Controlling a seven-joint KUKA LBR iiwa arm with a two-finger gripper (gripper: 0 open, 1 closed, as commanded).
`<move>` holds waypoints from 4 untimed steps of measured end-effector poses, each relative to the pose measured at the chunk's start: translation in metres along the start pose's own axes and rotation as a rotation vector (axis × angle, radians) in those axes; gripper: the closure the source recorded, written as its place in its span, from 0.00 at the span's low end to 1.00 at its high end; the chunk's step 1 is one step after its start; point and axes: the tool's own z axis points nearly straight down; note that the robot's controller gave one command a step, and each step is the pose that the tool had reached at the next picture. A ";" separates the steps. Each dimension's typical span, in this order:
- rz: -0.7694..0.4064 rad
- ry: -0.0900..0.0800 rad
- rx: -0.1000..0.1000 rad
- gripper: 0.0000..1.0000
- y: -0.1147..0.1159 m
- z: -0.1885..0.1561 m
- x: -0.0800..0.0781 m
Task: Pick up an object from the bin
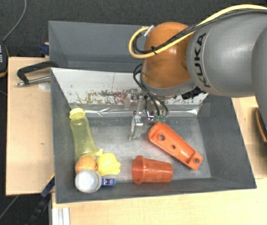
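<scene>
Camera view looks down into the grey metal bin (pixel 220 139), where the gripper (pixel 140 122) hangs low over the floor, a little toward 12 o'clock from the floor's middle. Whether it is spread or closed I cannot tell, and nothing can be seen caught in it. The orange wrist cover (pixel 164 55) sits above it, toward 1 o'clock.

Nearest is a flat orange plastic piece (pixel 173 146) with small holes. It lies slantwise, and its upper end is just beside the gripper at about 4 o'clock; I cannot tell whether they touch. An orange-red cup (pixel 152 169) lies on its side at about 6 o'clock from the gripper, apart from it.

Toward 8 o'clock in the bin lies a pale yellow bottle (pixel 81 134), lengthwise along the wall. At its lower end sits a small heap: an orange ball (pixel 85 163), a yellow toy (pixel 108 164) and a white round thing (pixel 87 181).
</scene>
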 end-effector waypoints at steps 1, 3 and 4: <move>-0.076 0.001 -0.001 0.00 -0.043 0.034 0.016; 0.042 0.001 -0.002 0.00 -0.061 0.070 0.006; -0.023 -0.002 0.004 0.00 -0.092 0.046 -0.007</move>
